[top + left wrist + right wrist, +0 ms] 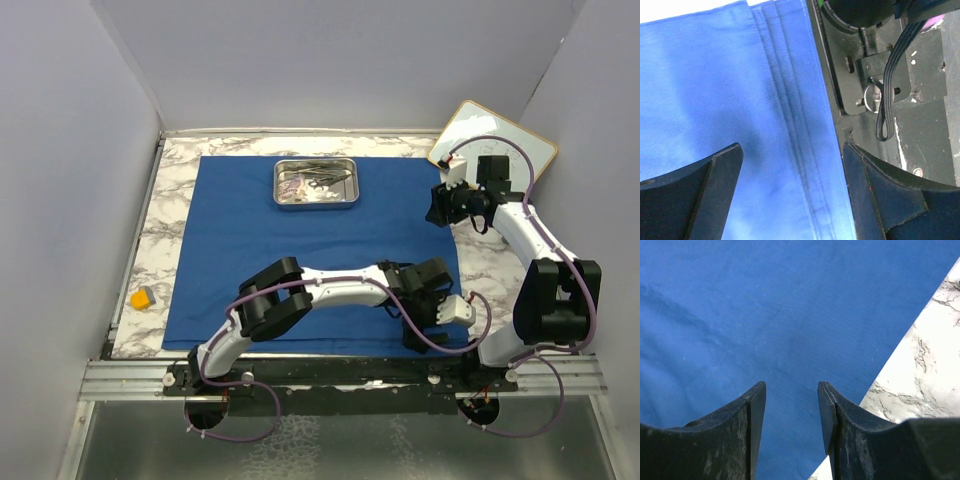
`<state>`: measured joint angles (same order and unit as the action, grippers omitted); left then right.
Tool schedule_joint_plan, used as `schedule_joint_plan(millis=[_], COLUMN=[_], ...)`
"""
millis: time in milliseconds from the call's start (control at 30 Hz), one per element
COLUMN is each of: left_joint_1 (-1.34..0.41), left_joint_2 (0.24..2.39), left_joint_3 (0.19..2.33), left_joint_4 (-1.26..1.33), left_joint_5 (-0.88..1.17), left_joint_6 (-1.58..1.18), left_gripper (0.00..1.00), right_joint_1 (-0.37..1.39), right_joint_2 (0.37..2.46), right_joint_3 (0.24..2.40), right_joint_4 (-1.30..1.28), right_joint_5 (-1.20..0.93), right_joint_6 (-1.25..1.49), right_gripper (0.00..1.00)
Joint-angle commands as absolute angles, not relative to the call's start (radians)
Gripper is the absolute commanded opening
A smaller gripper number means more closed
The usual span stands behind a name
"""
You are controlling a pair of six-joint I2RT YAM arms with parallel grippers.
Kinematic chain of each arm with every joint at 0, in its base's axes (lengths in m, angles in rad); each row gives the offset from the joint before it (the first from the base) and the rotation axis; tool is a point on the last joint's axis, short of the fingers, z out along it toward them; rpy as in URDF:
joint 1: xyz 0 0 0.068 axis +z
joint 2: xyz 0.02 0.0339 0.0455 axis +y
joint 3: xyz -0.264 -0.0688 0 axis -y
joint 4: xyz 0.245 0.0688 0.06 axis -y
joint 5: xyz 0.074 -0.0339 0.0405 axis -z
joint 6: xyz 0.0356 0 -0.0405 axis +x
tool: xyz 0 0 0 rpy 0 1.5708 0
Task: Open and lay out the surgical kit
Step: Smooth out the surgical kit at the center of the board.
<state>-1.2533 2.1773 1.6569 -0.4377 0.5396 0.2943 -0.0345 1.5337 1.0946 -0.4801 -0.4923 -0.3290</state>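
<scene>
So, the blue cloth (260, 240) is spread flat over the marble table (160, 215), and I'll place everything off that cloth. The steel tray (277, 185) sits on the cloth close to its far edge, roughly midway along it. There are small metal tools (322, 173) and some white stuff piled inside, too small to tell the pieces apart.

The left claw (430, 297) is low over the cloth's near right corner. Its own camera shows the jaws spread wide with nothing between them, just the cloth's stitched hem (790, 125) running up the gap. The black metal base (920, 100) with a looped cable (885, 110) lies right beside that hem.

The right claw (437, 205) hangs over the cloth's right edge, farther back than the left one. Its jaws stand partly apart, a narrowish gap, gripping nothing, with blue fabric below and bare marble just off the edge.

Off the cloth's far right corner a wood-framed whiteboard (495, 145) leans up. A yellow-orange block (143, 297) sits on the marble just left of the cloth's near left part.
</scene>
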Motion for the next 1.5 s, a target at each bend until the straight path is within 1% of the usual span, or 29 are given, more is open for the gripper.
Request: schedule_joint_plan(millis=[0,100,300,500,700,933,1267,1367,1467], left_joint_1=[-1.225,-1.2,-1.102,-0.943,-0.851,-0.809,-0.805,-0.806,-0.805], left_joint_2=[2.084,2.056,1.979,1.929,1.912,1.938,1.943,1.925,1.893], left_joint_3=[1.631,1.595,1.492,1.395,1.33,1.282,1.233,1.242,1.254], left_joint_4=[-0.446,-0.448,-0.442,-0.404,-0.33,-0.3,-0.367,-0.397,-0.405], left_joint_5=[0.499,0.444,0.378,0.403,0.423,0.447,0.681,0.714,0.704], left_joint_6=[0.375,0.422,0.469,0.441,0.403,0.377,0.381,0.419,0.459], left_gripper=[0.87,0.89,0.88,0.85,0.84,0.82,0.77,0.75,0.74], right_joint_1=[-0.04,-0.04,-0.04,-0.04,-0.04,-0.04,-0.04,-0.04,-0.04], right_joint_2=[1.535,1.534,1.531,1.536,1.544,1.545,1.551,1.556,1.557], right_joint_3=[1.095,1.093,1.092,1.095,1.096,1.096,1.098,1.098,1.1], right_joint_4=[-0.493,-0.494,-0.498,-0.502,-0.505,-0.505,-0.508,-0.509,-0.51], right_joint_5=[-0.534,-0.55,-0.572,-0.58,-0.58,-0.577,-0.578,-0.579,-0.581], right_joint_6=[-0.35,-0.351,-0.357,-0.36,-0.362,-0.362,-0.36,-0.36,-0.362], right_gripper=[0.46,0.46,0.46,0.46,0.46,0.46,0.46,0.46,0.46])
